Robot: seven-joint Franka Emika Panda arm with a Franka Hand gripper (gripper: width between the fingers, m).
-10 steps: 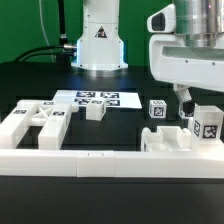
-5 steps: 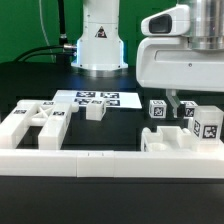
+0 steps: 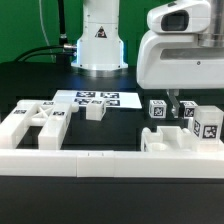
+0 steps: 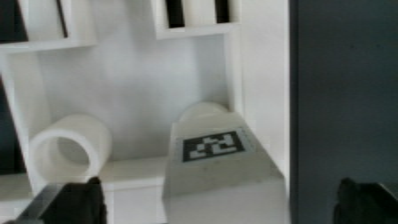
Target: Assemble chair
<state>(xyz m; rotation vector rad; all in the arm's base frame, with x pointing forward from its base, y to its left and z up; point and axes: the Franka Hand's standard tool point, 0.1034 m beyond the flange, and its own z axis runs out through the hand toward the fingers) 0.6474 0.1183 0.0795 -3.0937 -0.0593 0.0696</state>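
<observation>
The chair lies in loose white tagged parts. A slab-and-legs cluster (image 3: 35, 122) lies at the exterior view's left, with a small block (image 3: 95, 111) beside it. At the right are a tagged cube (image 3: 157, 110), a bigger tagged block (image 3: 206, 123) and a low white piece (image 3: 165, 140). My gripper (image 3: 175, 104) hangs over these right-hand parts. In the wrist view my gripper (image 4: 217, 205) is open and empty, its dark fingertips (image 4: 71, 202) wide apart over a white part (image 4: 151, 100) with a tagged wedge (image 4: 215, 145) and a ring (image 4: 63, 152).
The marker board (image 3: 96, 98) lies flat in front of the robot base (image 3: 100, 40). A long plain white rail (image 3: 95, 162) runs across the front of the black table. Cables hang at the back left.
My gripper has turned in place. The parts have not moved.
</observation>
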